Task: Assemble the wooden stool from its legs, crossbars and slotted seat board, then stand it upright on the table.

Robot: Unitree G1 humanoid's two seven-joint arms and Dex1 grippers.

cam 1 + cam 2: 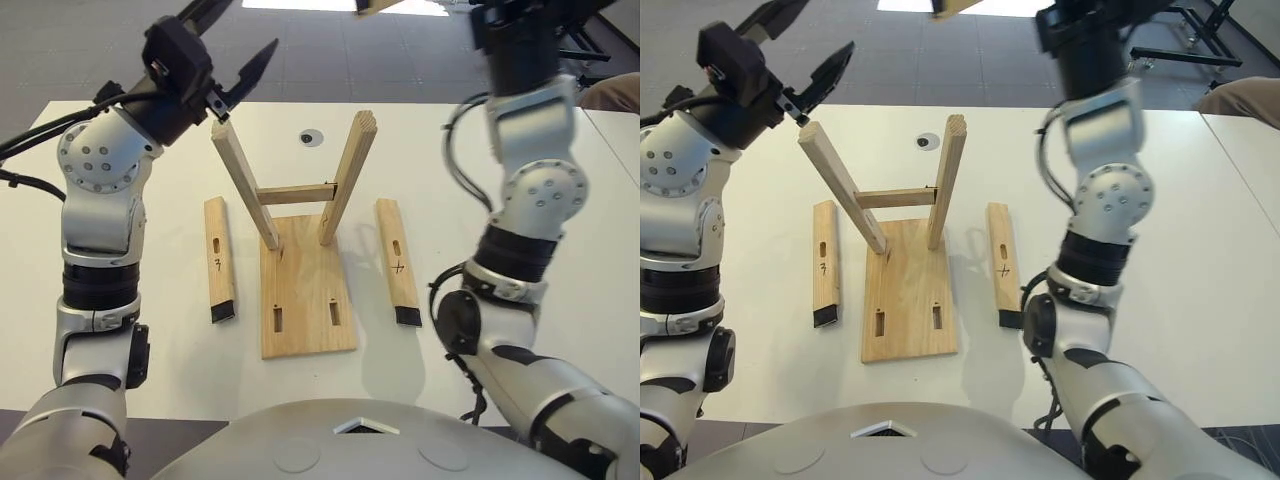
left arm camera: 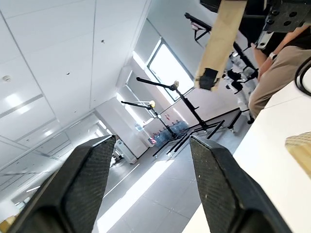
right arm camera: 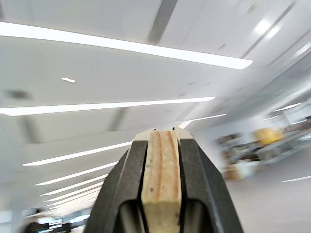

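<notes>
The slotted seat board [image 1: 308, 300] lies flat on the white table. Two legs [image 1: 243, 185] [image 1: 347, 175] stand tilted in its far slots, joined by a crossbar [image 1: 295, 194]. Two loose legs lie flat, one to the board's left [image 1: 219, 258] and one to its right [image 1: 397, 262]. My left gripper [image 1: 240, 35] hangs open just above the top of the left standing leg, with nothing between its fingers [image 2: 92, 189]. My right gripper [image 3: 160, 145] is raised high over the table's far side, shut on a wooden bar [image 2: 221, 39], whose end shows at the head view's top edge [image 1: 378, 6].
A small dark round fitting [image 1: 312, 137] sits in the table beyond the standing legs. Bare table [image 1: 150, 350] spreads left, right and in front of the board. Black tripod stands [image 1: 1200, 40] are on the floor behind.
</notes>
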